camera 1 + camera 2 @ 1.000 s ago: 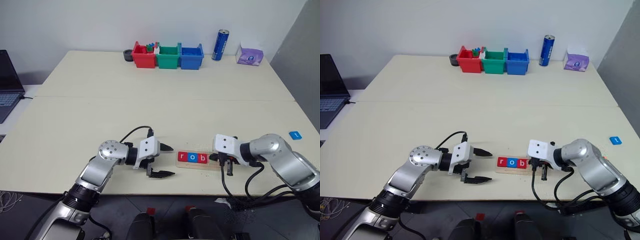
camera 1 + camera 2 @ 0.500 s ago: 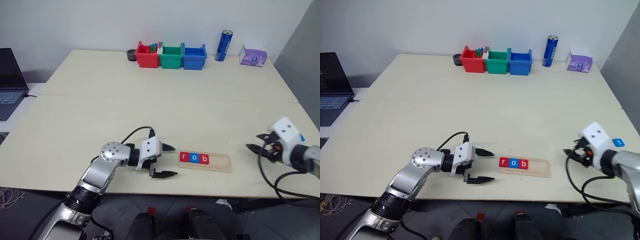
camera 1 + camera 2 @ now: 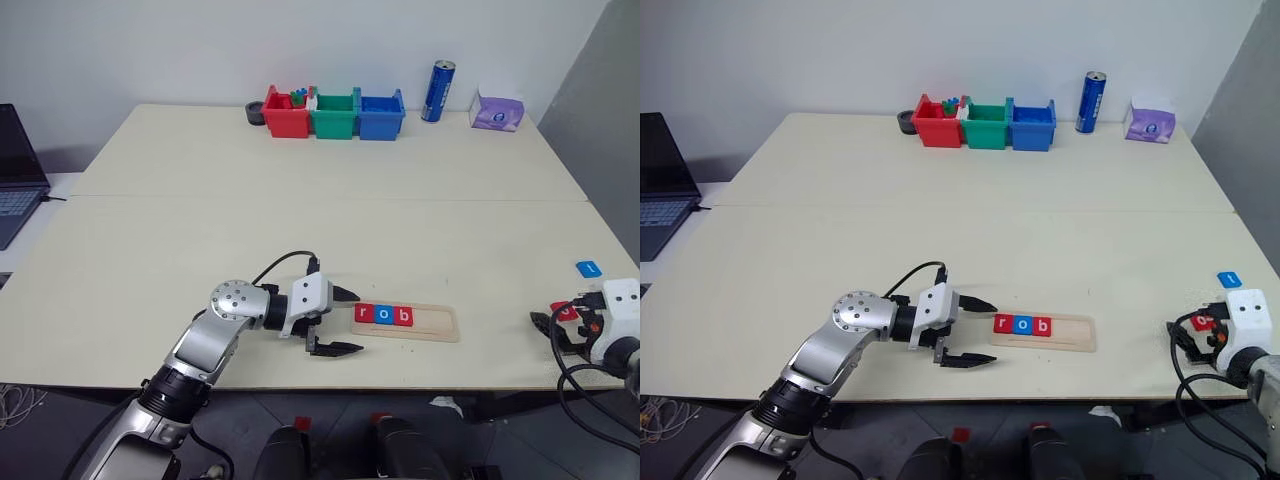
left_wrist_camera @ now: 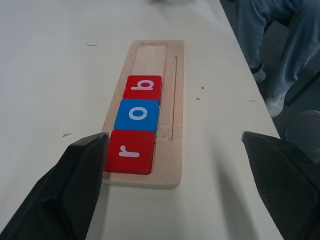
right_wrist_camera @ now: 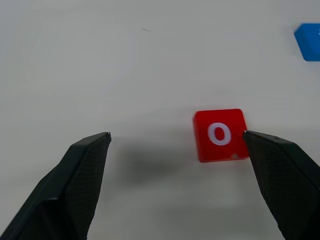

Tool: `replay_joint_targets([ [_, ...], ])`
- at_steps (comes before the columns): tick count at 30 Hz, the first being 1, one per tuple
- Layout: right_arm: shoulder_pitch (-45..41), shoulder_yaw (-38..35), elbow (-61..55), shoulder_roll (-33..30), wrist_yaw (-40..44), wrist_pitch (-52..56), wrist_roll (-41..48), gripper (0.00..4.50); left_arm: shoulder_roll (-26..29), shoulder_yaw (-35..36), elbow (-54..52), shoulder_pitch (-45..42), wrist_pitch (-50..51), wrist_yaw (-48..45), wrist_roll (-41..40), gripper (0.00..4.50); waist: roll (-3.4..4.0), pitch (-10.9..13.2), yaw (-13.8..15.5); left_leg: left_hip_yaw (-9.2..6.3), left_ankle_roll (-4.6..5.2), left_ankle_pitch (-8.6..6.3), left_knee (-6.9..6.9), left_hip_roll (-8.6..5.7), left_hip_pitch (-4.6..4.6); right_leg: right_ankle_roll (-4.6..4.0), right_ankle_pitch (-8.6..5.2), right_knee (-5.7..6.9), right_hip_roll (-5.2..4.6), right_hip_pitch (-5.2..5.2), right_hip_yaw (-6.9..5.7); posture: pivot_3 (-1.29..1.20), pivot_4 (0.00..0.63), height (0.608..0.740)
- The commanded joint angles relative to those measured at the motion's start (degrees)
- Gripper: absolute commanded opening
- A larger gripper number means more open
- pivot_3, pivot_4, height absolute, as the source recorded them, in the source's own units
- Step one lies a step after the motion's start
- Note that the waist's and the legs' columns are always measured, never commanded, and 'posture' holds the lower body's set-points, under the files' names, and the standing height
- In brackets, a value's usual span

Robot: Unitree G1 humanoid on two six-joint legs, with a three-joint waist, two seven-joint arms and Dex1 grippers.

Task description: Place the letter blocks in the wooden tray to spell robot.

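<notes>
Nearby, a person's leg (image 4: 272, 45) stands beside the table (image 3: 300, 200).

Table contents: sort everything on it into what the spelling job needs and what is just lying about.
Needed:
- wooden tray
- r, o, b blocks seated in the tray
- red o block
- blue block

Lying about:
- red, green, blue bins
- blue can
- purple pack
</notes>
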Motion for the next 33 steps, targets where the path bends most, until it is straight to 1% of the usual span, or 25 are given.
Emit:
replay_joint_targets([
  [1, -1.6, -0.7, 3.3, -0.5, -1.7, -3.5, 0.1, 4.48, -0.1, 0.0, -1.0, -0.9, -0.8, -0.5, -0.5, 4.50, 0.00, 0.0, 0.0, 0.01, 0.00, 0.00, 0.00, 0.00, 0.00, 0.00, 0.00, 0.00, 0.00, 0.00, 0.00, 0.00, 0.150, 0.740],
  [5, -2.7, 0.4, 7.6, -0.9, -2.0, -6.7, 0.3, 4.48, 0.1, -0.1, -1.1, -0.9, -0.8, -0.6, -0.3, 4.50, 0.01, 0.0, 0.0, -0.02, 0.00, 0.00, -0.01, 0.00, 0.00, 0.00, 0.00, 0.01, 0.01, 0.00, 0.02, 0.00, 0.150, 0.740],
  [8, -5.0, 0.5, 11.4, -0.9, -2.4, -5.8, 1.5, 4.48, 0.2, -0.1, -1.2, -0.8, -0.8, -0.5, -0.2, 4.50, 0.02, 0.0, -0.1, 0.02, 0.00, 0.00, -0.01, 0.00, 0.02, 0.00, 0.01, 0.01, 0.02, 0.00, 0.03, 0.00, 0.150, 0.740],
  [11, -5.7, 1.0, 12.9, -1.1, -2.8, -4.4, 2.0, 4.48, 0.3, -0.1, -1.3, -0.8, -0.7, -0.4, -0.1, 4.50, 0.02, 0.0, -0.1, 0.03, 0.00, 0.00, 0.00, 0.00, 0.03, 0.00, 0.01, 0.02, 0.01, 0.01, 0.03, 0.00, 0.150, 0.740],
  [14, -6.1, 1.4, 13.7, -1.1, -4.3, -2.1, 2.2, 3.88, 0.4, -0.1, -1.4, -0.7, -0.7, -0.3, 0.0, 4.50, 0.01, 0.0, -0.1, 0.02, 0.00, 0.00, 0.00, 0.01, 0.02, 0.00, 0.01, 0.01, 0.02, 0.01, 0.05, 0.00, 0.150, 0.740],
  [21, -3.7, 1.7, 11.1, -0.8, -5.9, -0.4, 2.4, 1.45, 1.2, 0.3, -1.7, -0.1, -0.9, -0.3, 0.1, 4.50, -0.06, -0.1, 0.2, -0.03, 0.00, 0.00, 0.02, 0.01, 0.02, 0.01, 0.01, -0.01, -0.01, 0.05, 0.06, 0.00, 0.150, 0.740],
  [23, -2.4, 2.0, 8.2, -0.3, -6.3, 0.1, 2.7, 1.45, 1.5, 0.3, -1.7, 0.0, -1.0, -0.3, 0.1, 4.50, -0.04, -0.1, 0.3, -0.08, 0.00, 0.00, 0.02, 0.01, -0.01, 0.02, 0.01, -0.02, -0.02, 0.05, 0.06, 0.00, 0.150, 0.740],
  [25, -0.3, 3.4, 1.7, 1.8, -7.9, 1.2, 3.1, 1.45, 1.9, 0.4, -1.7, 0.2, -1.0, -0.3, 0.0, 4.50, -0.04, -0.1, 0.3, -0.15, 0.00, 0.00, 0.00, 0.01, -0.05, 0.02, 0.00, -0.04, -0.02, 0.04, 0.04, 0.00, 0.150, 0.740],
  [29, 3.0, 7.9, -12.6, 10.0, -14.1, 5.3, 3.8, 1.45, 2.4, 0.4, -1.7, 0.4, -1.2, -0.4, -0.2, 4.50, -0.03, -0.1, 0.0, -0.26, 0.00, 0.00, -0.06, 0.07, -0.06, -0.04, -0.03, -0.02, 0.10, 0.01, -0.03, 0.00, 0.150, 0.740],
  [33, 3.7, 13.5, -20.1, 17.4, -20.6, 8.1, 2.2, 1.45, 2.3, 0.3, -1.4, 0.1, -1.2, -0.5, -0.2, 4.50, 0.00, -0.1, -0.6, -0.26, -0.01, 0.00, -0.07, 0.13, 0.03, -0.07, -0.02, 0.05, 0.10, 0.00, 0.03, 0.00, 0.150, 0.740],
])
